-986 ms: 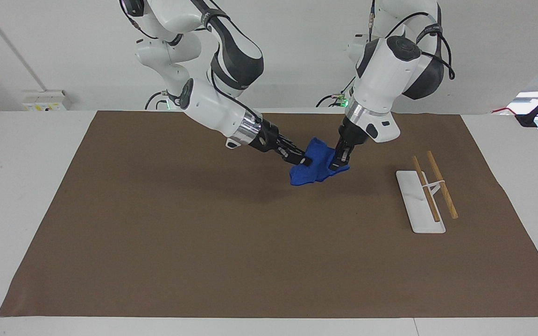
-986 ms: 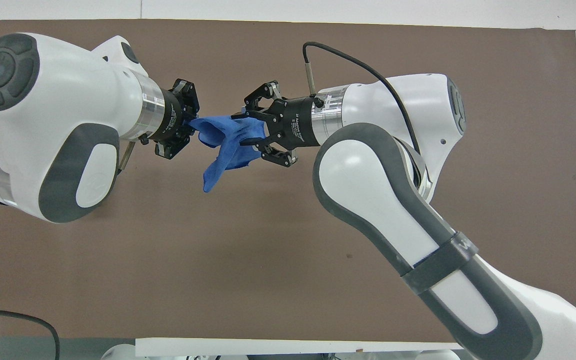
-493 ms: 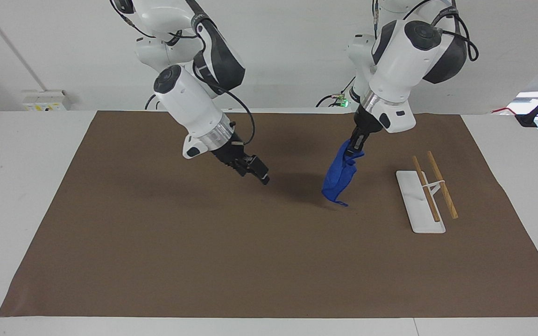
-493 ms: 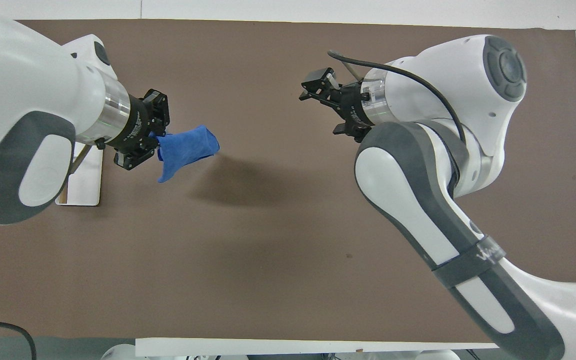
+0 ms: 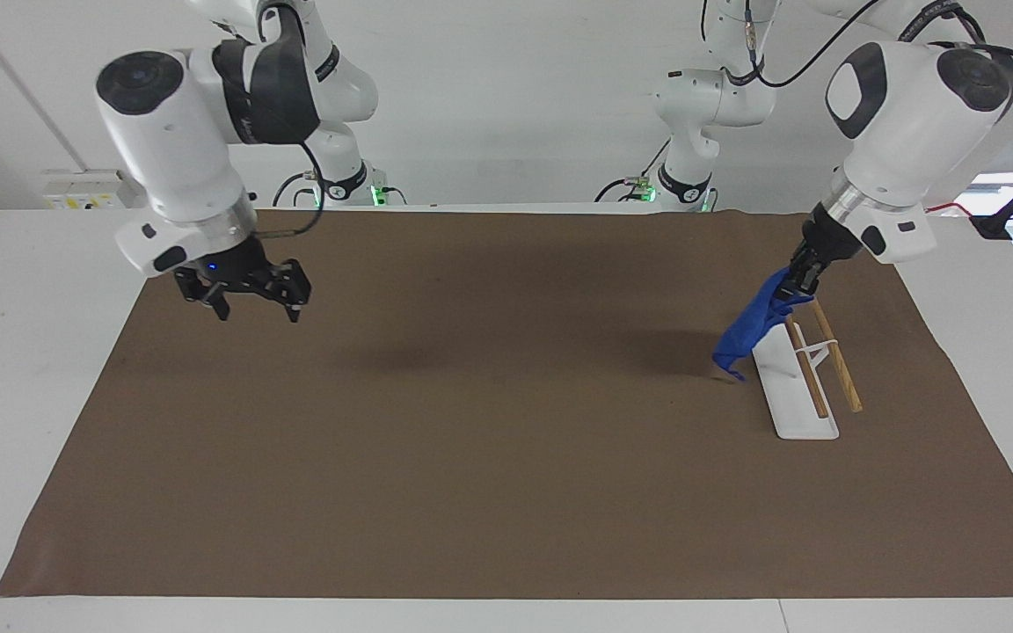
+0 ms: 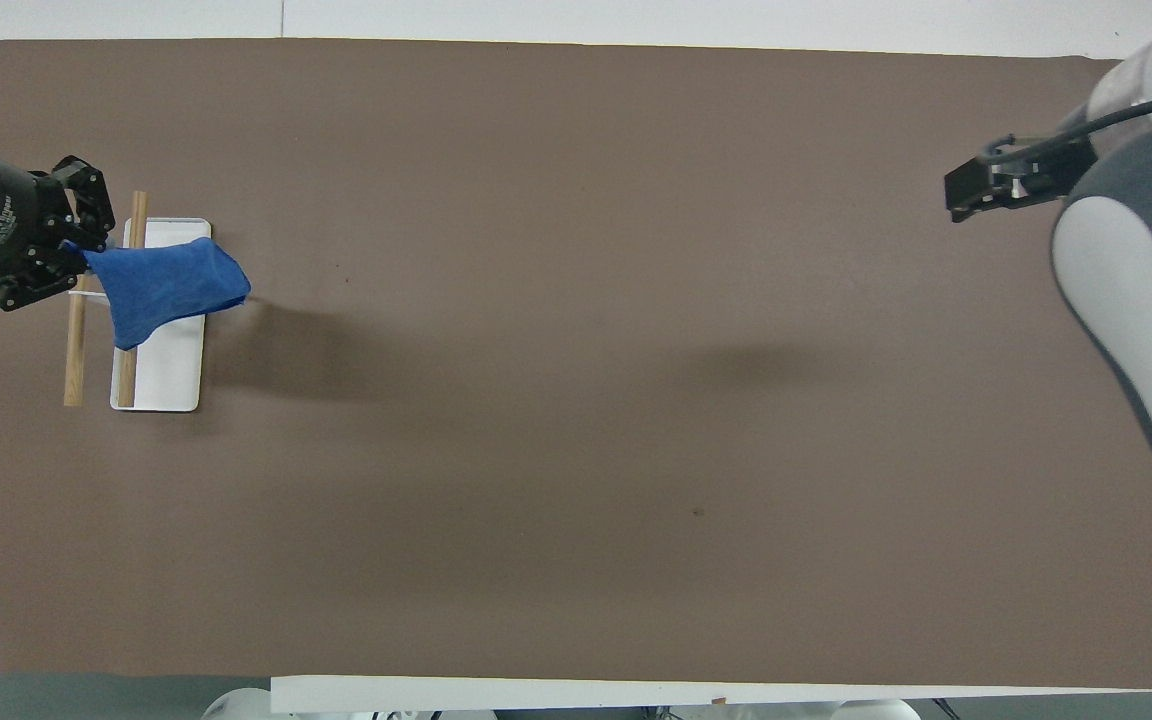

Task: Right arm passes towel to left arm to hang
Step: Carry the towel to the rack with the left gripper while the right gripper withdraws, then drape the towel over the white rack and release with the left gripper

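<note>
My left claw [image 5: 798, 283] pinches one end of the towel [image 5: 748, 329], so the rest hangs down right over the rack [image 5: 801, 376] below, ready to drape on its rods. My right claw [image 5: 247, 294] moves away, wide and empty above the surface [image 5: 489, 440].

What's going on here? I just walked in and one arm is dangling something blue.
The left gripper holds the blue towel by one end, shut on it, over the wooden-rod rack at the left arm's end of the table. The towel hangs down beside the rack's white base and is not yet draped over a rod. The right gripper is moving away empty, fingers spread, above the brown mat at its own end.
</note>
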Robot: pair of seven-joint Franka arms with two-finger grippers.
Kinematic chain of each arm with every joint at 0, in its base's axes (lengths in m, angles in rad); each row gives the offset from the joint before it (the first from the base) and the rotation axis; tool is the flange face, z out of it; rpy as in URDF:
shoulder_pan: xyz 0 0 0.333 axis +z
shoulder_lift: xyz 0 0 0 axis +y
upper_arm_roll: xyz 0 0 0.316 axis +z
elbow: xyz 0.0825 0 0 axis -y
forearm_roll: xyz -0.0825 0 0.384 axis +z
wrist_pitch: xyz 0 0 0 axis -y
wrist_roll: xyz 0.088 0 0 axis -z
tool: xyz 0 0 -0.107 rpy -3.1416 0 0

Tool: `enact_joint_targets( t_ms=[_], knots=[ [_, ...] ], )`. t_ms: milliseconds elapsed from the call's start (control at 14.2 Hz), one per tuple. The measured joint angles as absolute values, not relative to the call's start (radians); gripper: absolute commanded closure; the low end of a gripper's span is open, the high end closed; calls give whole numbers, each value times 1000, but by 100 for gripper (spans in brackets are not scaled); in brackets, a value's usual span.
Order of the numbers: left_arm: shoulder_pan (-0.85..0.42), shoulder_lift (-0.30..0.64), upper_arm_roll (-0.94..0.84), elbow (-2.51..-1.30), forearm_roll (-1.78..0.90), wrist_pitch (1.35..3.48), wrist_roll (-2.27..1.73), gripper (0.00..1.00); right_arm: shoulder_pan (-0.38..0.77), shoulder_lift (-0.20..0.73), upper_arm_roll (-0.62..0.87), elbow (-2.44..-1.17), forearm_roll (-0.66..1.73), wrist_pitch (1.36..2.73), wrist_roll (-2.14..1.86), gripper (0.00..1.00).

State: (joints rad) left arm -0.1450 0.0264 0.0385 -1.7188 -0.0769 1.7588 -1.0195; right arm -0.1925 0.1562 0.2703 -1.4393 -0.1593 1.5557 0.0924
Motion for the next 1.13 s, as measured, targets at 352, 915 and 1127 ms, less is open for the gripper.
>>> enact_joint_targets(
  t_ms=[352, 915, 1127],
  knots=[
    [18, 23, 40, -1787, -77, 1921, -820, 100, -232, 139, 268, -1290, -180, 1329, 51, 0],
    [121, 10, 40, -1935, -77, 2201, -678, 41, -281, 85, 266, -1397, -127, 1327, -8, 0],
    [143, 17, 40, -1961, -77, 2222, -637, 0, -163, 53, 148, -1405, -120, 1328, -20, 0]
  ],
)
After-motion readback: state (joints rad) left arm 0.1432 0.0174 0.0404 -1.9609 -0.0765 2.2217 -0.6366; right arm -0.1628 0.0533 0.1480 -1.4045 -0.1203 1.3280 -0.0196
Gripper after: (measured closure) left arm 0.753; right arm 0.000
